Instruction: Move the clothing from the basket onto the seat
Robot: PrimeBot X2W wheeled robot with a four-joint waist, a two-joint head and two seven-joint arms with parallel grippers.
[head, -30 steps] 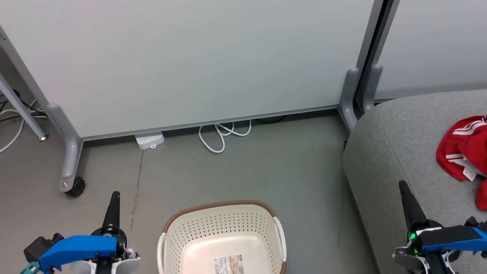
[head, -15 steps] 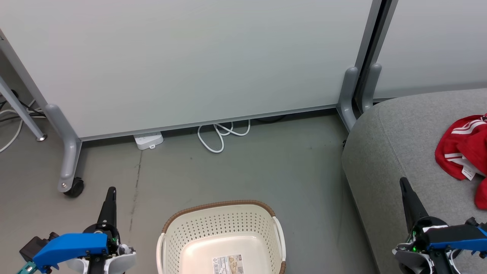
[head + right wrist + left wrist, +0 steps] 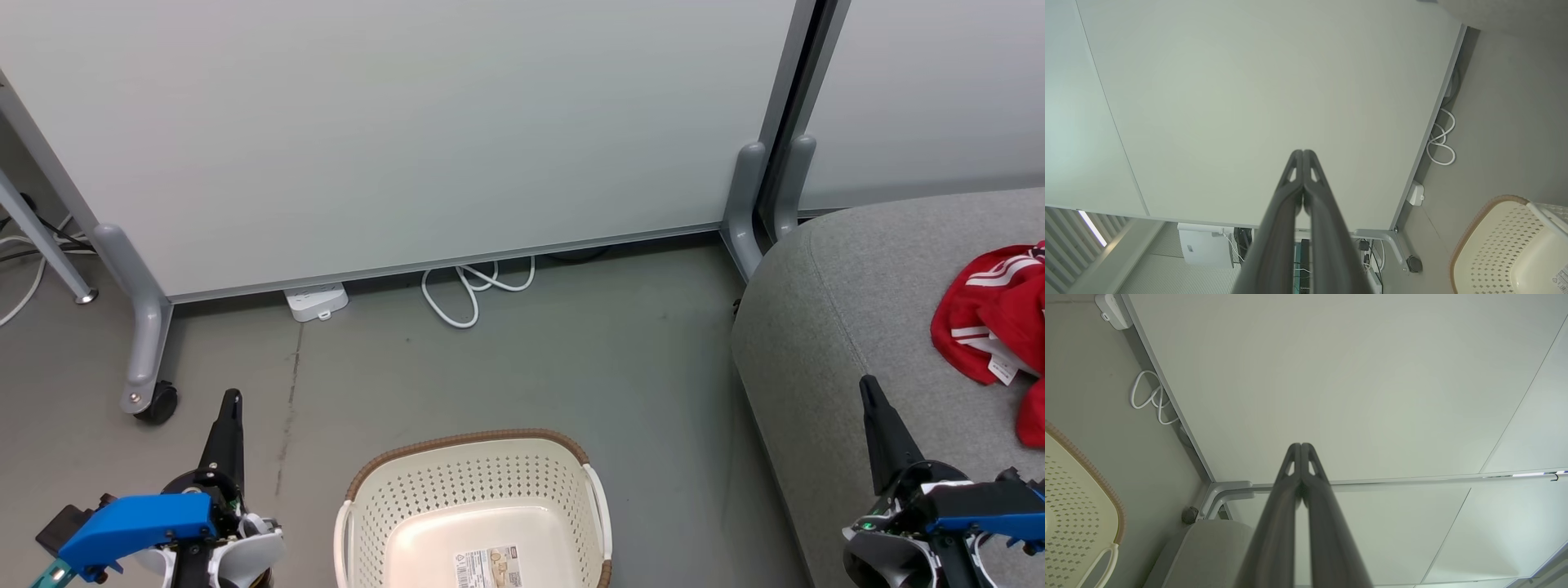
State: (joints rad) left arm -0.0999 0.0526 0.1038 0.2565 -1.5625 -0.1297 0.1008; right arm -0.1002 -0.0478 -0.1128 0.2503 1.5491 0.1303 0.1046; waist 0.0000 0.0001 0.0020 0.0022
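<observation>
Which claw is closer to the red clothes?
The right claw, over the grey sofa where the red clothes lie. The left claw is over the floor, left of the basket.

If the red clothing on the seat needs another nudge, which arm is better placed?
Right, probably. The right gripper sits shut by the seat, near the clothing; the left gripper is left of the basket.

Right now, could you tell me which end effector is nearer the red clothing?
The right end effector: it is over the seat, just left of the clothing. The left end effector is over the floor, left of the basket.
</observation>
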